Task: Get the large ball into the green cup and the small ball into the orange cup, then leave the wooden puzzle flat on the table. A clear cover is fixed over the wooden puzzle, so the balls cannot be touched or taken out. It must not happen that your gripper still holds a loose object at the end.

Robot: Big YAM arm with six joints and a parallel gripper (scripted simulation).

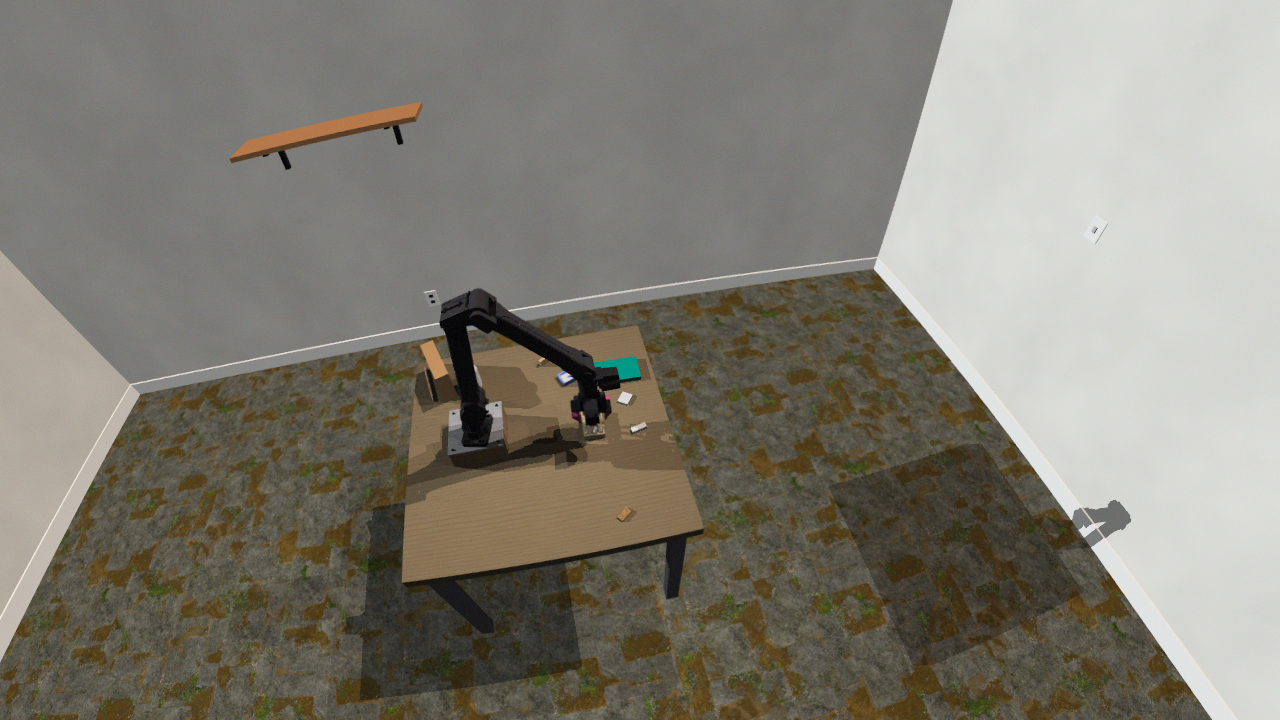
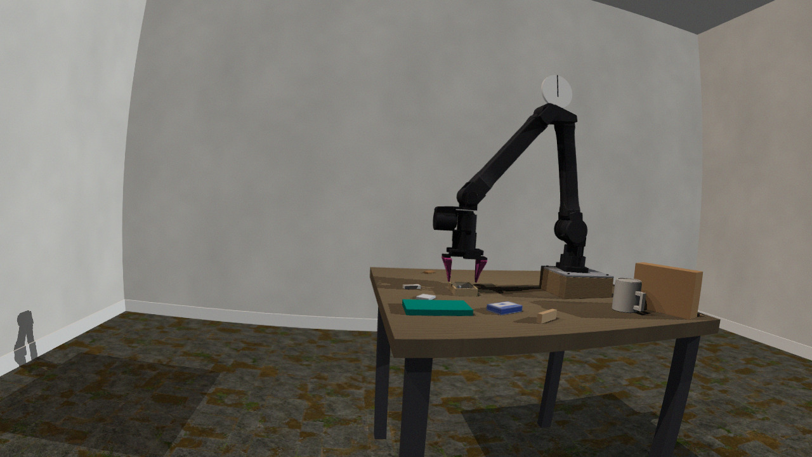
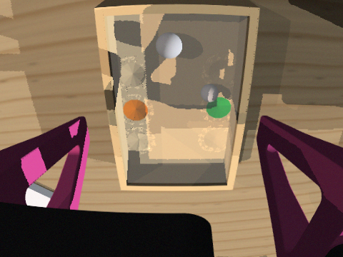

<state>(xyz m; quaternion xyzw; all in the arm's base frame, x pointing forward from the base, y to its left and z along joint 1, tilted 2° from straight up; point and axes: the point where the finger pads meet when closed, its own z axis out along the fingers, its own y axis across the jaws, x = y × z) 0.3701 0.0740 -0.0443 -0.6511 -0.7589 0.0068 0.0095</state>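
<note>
The wooden puzzle (image 3: 177,96) lies flat on the table under its clear cover. It also shows in the exterior and top views (image 2: 464,288) (image 1: 595,433). Inside, the large pale ball sits near the far end. The small grey ball rests just beside the green cup (image 3: 219,108). The orange cup (image 3: 136,110) is on the left side with no ball in it. My gripper (image 3: 173,127) is open and empty. It hangs low over the puzzle, with one magenta finger on each long side, just above the table (image 2: 464,272).
A teal book (image 2: 437,306), a blue box (image 2: 504,307), a small wooden block (image 2: 547,315) and small white pieces (image 2: 425,296) lie near the puzzle. A white mug (image 2: 627,294) and a brown box (image 2: 667,288) stand by the arm's base.
</note>
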